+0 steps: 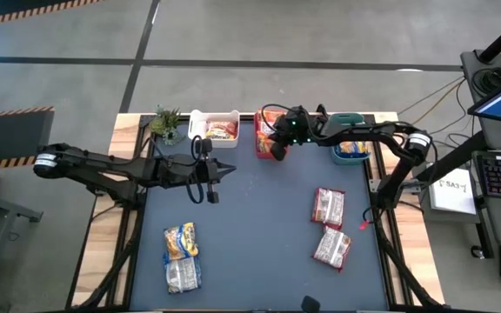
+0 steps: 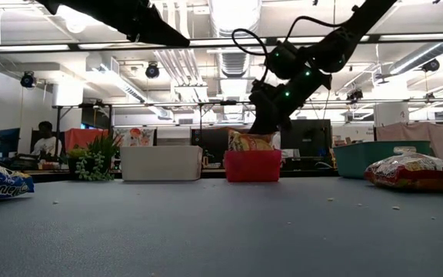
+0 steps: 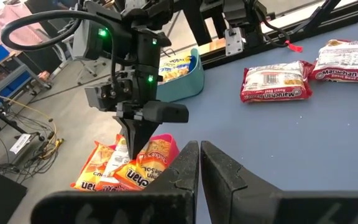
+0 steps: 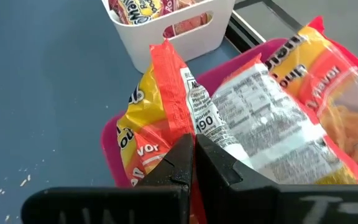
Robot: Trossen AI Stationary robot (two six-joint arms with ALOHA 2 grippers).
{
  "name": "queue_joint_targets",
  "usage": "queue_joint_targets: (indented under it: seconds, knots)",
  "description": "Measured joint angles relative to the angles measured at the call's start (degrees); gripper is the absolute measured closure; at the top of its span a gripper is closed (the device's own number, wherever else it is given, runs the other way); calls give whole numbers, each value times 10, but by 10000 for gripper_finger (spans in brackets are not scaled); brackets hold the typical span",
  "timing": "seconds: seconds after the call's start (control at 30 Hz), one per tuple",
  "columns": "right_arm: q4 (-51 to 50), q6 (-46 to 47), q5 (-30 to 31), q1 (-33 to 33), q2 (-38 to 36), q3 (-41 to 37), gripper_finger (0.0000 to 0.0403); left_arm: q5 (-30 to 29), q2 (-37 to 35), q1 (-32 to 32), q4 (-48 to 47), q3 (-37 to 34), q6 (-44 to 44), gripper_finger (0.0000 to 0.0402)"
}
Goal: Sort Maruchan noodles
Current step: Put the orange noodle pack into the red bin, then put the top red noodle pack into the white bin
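Observation:
Orange Maruchan noodles packets (image 4: 328, 93) stand in the pink bin (image 2: 252, 168) at the table's far edge. My right gripper (image 1: 277, 151) hangs over that bin, shut on one orange packet (image 4: 148, 124). Red-and-silver packets (image 1: 328, 207) (image 1: 332, 248) lie flat at the right. Blue-yellow packets (image 1: 181, 241) (image 1: 183, 274) lie flat near the front left. My left gripper (image 1: 230, 171) hovers shut above the table's left middle, holding nothing. My right gripper pinches the upper edge of an orange packet, by its red seam (image 4: 180, 127), between its two fingertips (image 3: 135, 144). The fingers slant down from the table's right and near side. The packet stands on end, its lower part inside the pink bin among other orange packets.
A white bin (image 1: 214, 128) with packets stands left of the pink one, and a teal bin (image 1: 352, 148) stands to its right. A small green plant (image 1: 165, 124) sits at the far left corner. The dark tabletop's middle (image 1: 259, 226) is bare.

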Motion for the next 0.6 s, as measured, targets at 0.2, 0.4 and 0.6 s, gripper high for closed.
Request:
queue_joint_targets:
  seconds: [0.2,0.4,0.6]
  knots:
    - [-34,12,4,0,-41,6,392,0,0,0,0,0,0,402]
    - [-128,30,5,2,-100,26,392,0,0,0,3,0,0,402]
    - [-283,112,2,34,-168,50,392,0,0,0,3,0,-4,402]
